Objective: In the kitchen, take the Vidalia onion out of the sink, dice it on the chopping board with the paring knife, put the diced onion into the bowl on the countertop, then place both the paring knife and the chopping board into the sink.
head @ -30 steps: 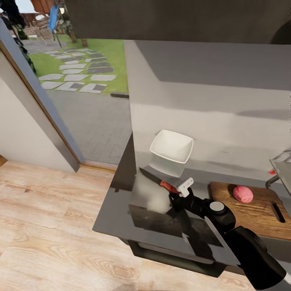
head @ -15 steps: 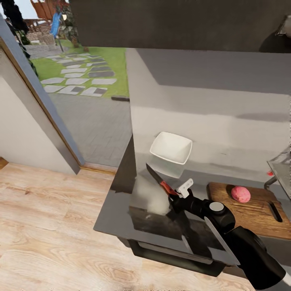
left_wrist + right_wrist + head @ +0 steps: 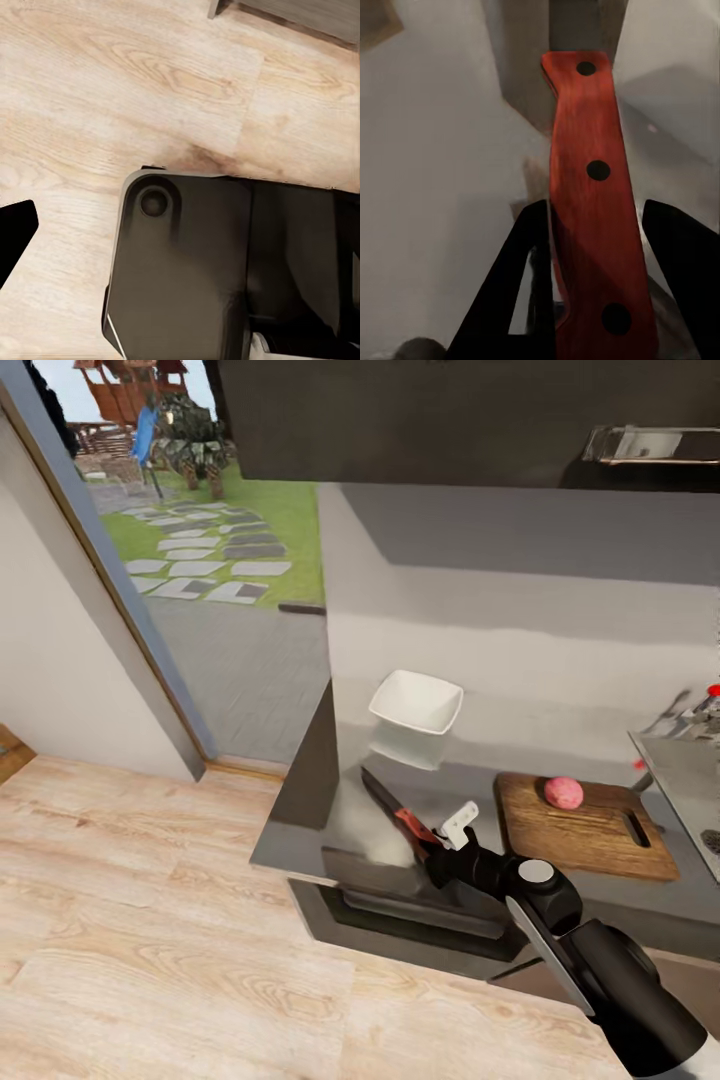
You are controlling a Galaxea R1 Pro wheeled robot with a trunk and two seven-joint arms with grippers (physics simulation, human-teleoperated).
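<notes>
My right gripper (image 3: 437, 844) is shut on the paring knife (image 3: 393, 808) by its red-orange handle. The dark blade points up and away over the grey countertop (image 3: 320, 825), near its left end. In the right wrist view the red handle (image 3: 594, 172) runs between my two black fingers (image 3: 519, 274). To the right lies the brown chopping board (image 3: 600, 840) with the pinkish Vidalia onion (image 3: 563, 792) resting on its far part. The white bowl (image 3: 416, 701) stands behind the knife, near the wall. A steel edge of the sink (image 3: 688, 785) shows at the far right.
The left wrist view looks down on wood floor (image 3: 112, 82) and my own dark base (image 3: 195, 270). Left of the counter a doorway (image 3: 190, 590) opens onto paving and lawn. A dark wall cabinet (image 3: 450, 410) hangs overhead. The tap (image 3: 685, 710) stands at the right edge.
The knife, held at a shallower angle a second ago, has swung with its blade raised in my right gripper. The whole head view has shifted, so the board and the onion look smaller and farther away.
</notes>
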